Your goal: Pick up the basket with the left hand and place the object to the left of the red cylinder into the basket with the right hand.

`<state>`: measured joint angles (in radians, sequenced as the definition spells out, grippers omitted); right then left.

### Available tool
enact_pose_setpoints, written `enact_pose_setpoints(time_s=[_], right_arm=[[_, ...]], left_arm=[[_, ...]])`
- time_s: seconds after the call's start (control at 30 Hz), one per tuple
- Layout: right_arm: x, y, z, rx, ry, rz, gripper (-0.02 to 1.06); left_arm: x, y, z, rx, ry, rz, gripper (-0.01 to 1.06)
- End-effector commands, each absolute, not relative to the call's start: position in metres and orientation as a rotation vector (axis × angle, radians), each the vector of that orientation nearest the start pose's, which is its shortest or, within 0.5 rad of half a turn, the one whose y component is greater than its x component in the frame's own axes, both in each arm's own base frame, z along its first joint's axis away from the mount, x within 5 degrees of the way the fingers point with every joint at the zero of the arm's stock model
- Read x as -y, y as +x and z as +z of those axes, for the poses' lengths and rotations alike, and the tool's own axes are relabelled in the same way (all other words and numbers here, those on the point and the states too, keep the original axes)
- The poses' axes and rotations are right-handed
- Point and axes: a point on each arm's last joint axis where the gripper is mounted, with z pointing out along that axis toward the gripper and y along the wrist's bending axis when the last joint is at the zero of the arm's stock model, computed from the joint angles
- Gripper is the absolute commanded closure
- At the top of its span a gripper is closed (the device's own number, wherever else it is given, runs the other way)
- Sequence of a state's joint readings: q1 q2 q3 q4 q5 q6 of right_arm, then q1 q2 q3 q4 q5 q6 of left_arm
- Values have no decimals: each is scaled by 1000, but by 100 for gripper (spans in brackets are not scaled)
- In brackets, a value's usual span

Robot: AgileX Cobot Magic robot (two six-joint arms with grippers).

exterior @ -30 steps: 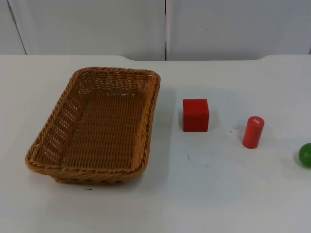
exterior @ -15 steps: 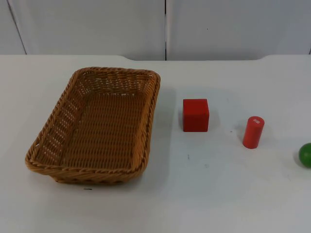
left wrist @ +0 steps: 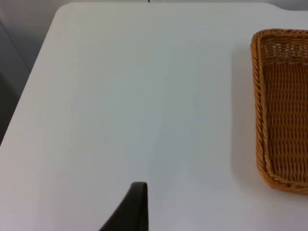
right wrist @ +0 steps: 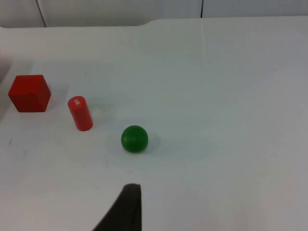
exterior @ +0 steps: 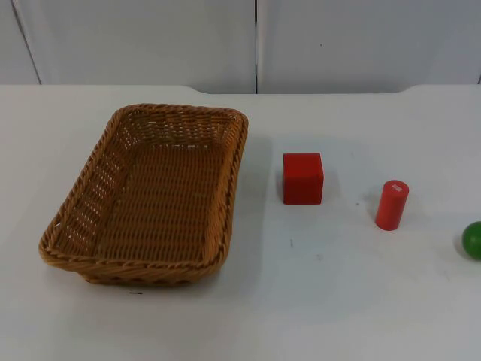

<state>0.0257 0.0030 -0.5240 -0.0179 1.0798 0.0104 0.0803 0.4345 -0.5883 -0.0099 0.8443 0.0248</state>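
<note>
A woven tan basket (exterior: pixel 150 195) lies on the left half of the table with nothing in it. To its right stands a red cube (exterior: pixel 303 178), and further right an upright red cylinder (exterior: pixel 391 204). My left gripper (left wrist: pixel 132 209) waits above bare table, well apart from the basket's rim (left wrist: pixel 262 120). My right gripper (right wrist: pixel 126 207) waits above the table on the near side of the green ball (right wrist: pixel 134 138), with the cylinder (right wrist: pixel 80 113) and cube (right wrist: pixel 30 93) beyond it. Neither gripper touches anything.
A green ball (exterior: pixel 473 240) sits well in from the table's right edge, right of the cylinder. The grey partition wall (exterior: pixel 255 41) closes off the back. The table edge (left wrist: pixel 33 86) runs beside the left gripper.
</note>
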Motion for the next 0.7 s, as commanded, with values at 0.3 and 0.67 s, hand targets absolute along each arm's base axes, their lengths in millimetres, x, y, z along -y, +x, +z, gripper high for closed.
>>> enact_pose_setpoints(time_s=[0.3,0.67], right_arm=[[2,-8,280,-2046,-16,-9,-1],[2,-8,280,-2046,-16,-9,-1]], left_arm=[[-1,106,318,-2153,-56,-50,0],[15,156,312,-2217,88,-287,0]])
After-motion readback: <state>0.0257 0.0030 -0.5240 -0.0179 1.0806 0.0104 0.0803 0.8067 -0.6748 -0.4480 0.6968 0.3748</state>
